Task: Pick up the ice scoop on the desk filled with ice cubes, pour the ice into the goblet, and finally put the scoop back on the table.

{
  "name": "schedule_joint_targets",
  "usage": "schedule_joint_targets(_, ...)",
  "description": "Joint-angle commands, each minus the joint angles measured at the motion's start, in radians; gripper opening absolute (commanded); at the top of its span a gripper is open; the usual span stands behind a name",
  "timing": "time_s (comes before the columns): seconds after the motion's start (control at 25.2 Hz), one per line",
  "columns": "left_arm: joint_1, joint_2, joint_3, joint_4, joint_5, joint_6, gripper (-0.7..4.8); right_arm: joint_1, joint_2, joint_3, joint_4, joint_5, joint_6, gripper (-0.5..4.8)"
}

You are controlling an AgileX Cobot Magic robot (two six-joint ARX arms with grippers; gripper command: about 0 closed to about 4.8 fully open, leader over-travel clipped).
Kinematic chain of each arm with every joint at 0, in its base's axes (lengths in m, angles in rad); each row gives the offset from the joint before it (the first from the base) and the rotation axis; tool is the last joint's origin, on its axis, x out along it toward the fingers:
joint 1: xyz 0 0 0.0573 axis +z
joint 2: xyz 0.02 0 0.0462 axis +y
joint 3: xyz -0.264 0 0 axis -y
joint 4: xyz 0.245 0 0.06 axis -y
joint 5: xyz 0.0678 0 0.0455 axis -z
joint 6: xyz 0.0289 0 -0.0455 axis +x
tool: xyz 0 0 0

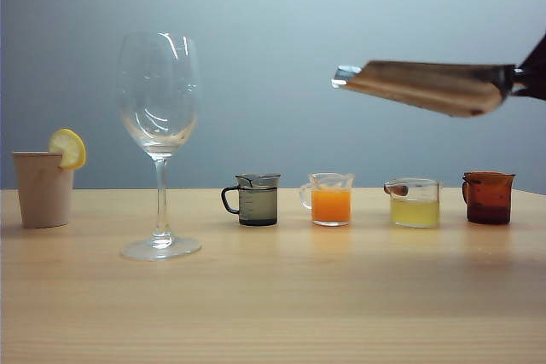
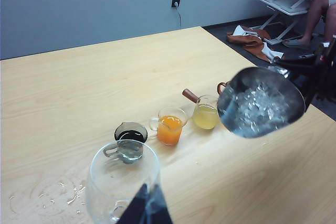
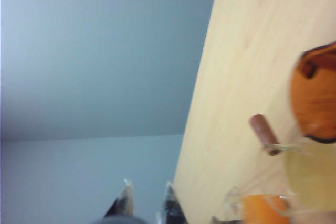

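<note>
- Silver metal marks the ice scoop (image 1: 426, 85), held in the air at the upper right of the exterior frame, above the row of small jugs and well clear of the desk (image 1: 273, 296).
- Its long axis lies nearly level, running right to left across the frame; the open mouth faces left and the handle goes off the right edge into the dark right gripper (image 1: 533, 70).
- That right gripper is clamped on the scoop's handle, judging by the scoop hanging from it and the narrow gap between the fingertips (image 3: 126, 198) in the right wrist view.
- Ice cubes (image 2: 257, 107) still fill the bowl, as the left wrist view shows.
- Across the frame stands the goblet (image 1: 159, 138), upright and empty at centre left, well apart from the scoop mouth, its rim higher than the scoop's mouth.
- So the coming move turns on carrying the scoop leftward along its own axis until the mouth is over the rim, then tipping; it probably needs a little more height first.
- Left gripper (image 2: 144, 211) shows only as a dark tip by the goblet's rim, nearer the glass than the right; its jaws are shut.
</note>
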Motion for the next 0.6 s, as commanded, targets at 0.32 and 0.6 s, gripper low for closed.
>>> schedule_joint_targets(0.32,0.002,-0.001,0.003,-0.003,-0.002,0.023,-0.06,0.081,-0.015,0.186,-0.166,0.054,0.028,-0.05)
schedule_joint_targets(0.6,0.002,-0.001,0.003,-0.044,-0.001,0.031,-0.06,0.121,-0.015,0.257,-0.226,0.071,0.028,-0.05)
